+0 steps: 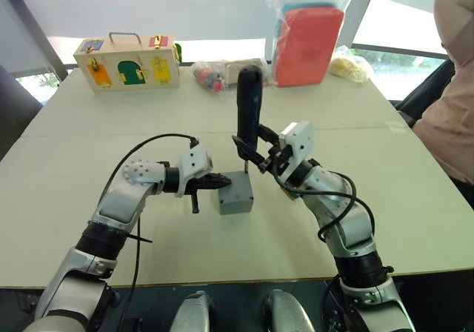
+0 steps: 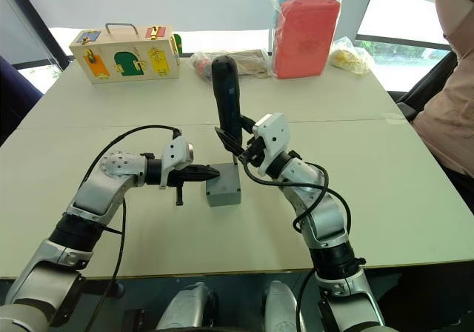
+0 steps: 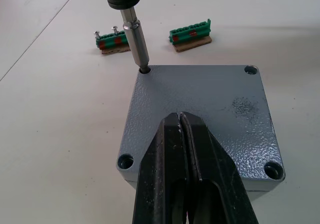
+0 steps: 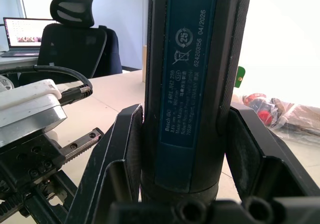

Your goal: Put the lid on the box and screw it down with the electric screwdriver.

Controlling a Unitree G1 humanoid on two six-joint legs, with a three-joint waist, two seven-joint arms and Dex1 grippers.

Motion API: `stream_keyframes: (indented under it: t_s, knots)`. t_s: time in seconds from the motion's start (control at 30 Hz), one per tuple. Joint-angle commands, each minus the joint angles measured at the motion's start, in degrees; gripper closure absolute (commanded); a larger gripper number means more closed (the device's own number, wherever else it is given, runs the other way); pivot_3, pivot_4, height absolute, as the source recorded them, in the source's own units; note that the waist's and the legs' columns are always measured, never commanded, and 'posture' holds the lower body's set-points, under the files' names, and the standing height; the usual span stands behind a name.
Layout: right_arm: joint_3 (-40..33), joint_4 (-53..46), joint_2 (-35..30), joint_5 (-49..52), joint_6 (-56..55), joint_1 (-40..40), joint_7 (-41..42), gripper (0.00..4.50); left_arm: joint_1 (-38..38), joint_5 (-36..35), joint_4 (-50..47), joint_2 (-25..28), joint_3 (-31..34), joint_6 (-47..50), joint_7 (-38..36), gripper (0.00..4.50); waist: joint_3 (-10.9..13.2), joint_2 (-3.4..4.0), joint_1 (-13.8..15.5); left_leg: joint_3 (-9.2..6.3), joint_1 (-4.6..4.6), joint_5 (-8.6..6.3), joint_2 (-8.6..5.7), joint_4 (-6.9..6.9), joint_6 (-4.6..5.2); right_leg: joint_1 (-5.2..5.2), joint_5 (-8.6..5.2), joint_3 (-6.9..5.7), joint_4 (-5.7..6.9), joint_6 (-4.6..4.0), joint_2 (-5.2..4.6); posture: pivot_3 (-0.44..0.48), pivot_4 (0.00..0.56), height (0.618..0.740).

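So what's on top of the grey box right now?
The lid sits on the box. The shut left gripper presses on it, and the electric screwdriver, held by the right gripper, has its bit in one corner hole. The lid hides the box's inside.

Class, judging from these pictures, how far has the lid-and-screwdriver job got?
Done: the lid already sits on the box. In hand: the right pincer holds the electric screwdriver upright, bit in one corner hole, while the shut left pincer rests on the lid. Left: the other three corner holes; whether they hold screws is unclear.
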Motion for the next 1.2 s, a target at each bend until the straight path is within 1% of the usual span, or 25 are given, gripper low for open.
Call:
stream_keyframes:
  t_s: [0.03,0.27,0.37,0.47,0.53,0.57,1.03,1.2]
  knots:
    - [3.64,4.59,-1.37,-1.77,5.89,4.47,0.58,2.64,0.52,0.7,-0.6,-0.16,-0.79,-0.31,-0.01,4.5,-0.13,-0.04,-0.01,0.0,0.0,0.0,0.0,0.0,0.0,0.0,0.0,0.0,0.0,0.0,0.0,0.0,0.15,0.73]
    - [4.07,4.72,-2.16,-2.14,8.64,4.94,-0.2,2.64,0.67,1.01,-0.92,-0.45,-0.98,-0.02,0.12,4.5,-0.8,-0.07,0.0,0.0,0.01,-0.01,0.07,-0.03,0.02,0.0,-0.03,0.0,-0.03,-0.05,0.0,0.0,0.15,0.73]
    - [3.98,4.7,-1.71,-1.89,10.92,4.74,-1.3,2.64,0.69,1.09,-0.99,-0.41,-1.0,0.14,0.07,4.5,-1.06,-0.21,0.02,0.0,0.11,-0.02,0.08,-0.06,0.03,0.1,-0.14,0.0,-0.04,-0.24,-0.01,0.0,0.15,0.73]
    - [3.71,4.69,-1.29,-1.43,12.85,4.51,-2.17,2.64,0.68,1.15,-0.91,-0.33,-1.03,0.18,-0.03,4.5,-1.27,-0.38,0.03,0.0,0.43,-0.03,0.09,-0.25,0.03,0.34,-0.24,0.0,-0.09,-0.4,-0.05,0.0,0.15,0.73]
    - [3.5,4.48,-1.05,-0.93,14.21,4.4,-2.58,2.64,0.62,1.17,-0.75,-0.28,-1.11,0.14,-0.08,4.5,-1.41,-0.47,0.03,0.06,0.95,-0.03,0.06,-0.62,0.03,0.68,-0.38,0.02,-0.17,-0.65,-0.14,0.0,0.15,0.73]
    - [3.59,4.42,-1.11,-0.96,14.56,4.37,-2.66,2.64,0.56,1.18,-0.64,-0.29,-1.15,0.14,-0.08,4.5,-1.47,-0.52,0.01,0.06,1.04,-0.03,0.06,-0.69,0.03,0.76,-0.41,0.02,-0.22,-0.66,-0.14,0.0,0.15,0.73]
    - [3.99,2.55,-1.49,-0.57,15.91,4.89,-2.84,2.64,0.98,1.44,-0.49,-0.21,-1.66,0.05,-0.36,4.5,-1.52,-0.5,-0.03,0.0,1.05,-0.04,0.18,-0.82,0.02,0.66,-0.53,-0.02,-0.16,-0.74,-0.14,0.0,0.15,0.73]
    - [3.4,1.85,-1.79,-0.48,16.17,4.2,-2.66,2.64,0.91,1.53,-0.47,-0.23,-1.74,0.09,-0.4,4.5,-1.51,-0.49,-0.04,0.0,1.04,-0.04,0.2,-0.87,0.02,0.63,-0.55,-0.03,-0.18,-0.78,-0.34,0.0,0.15,0.73]
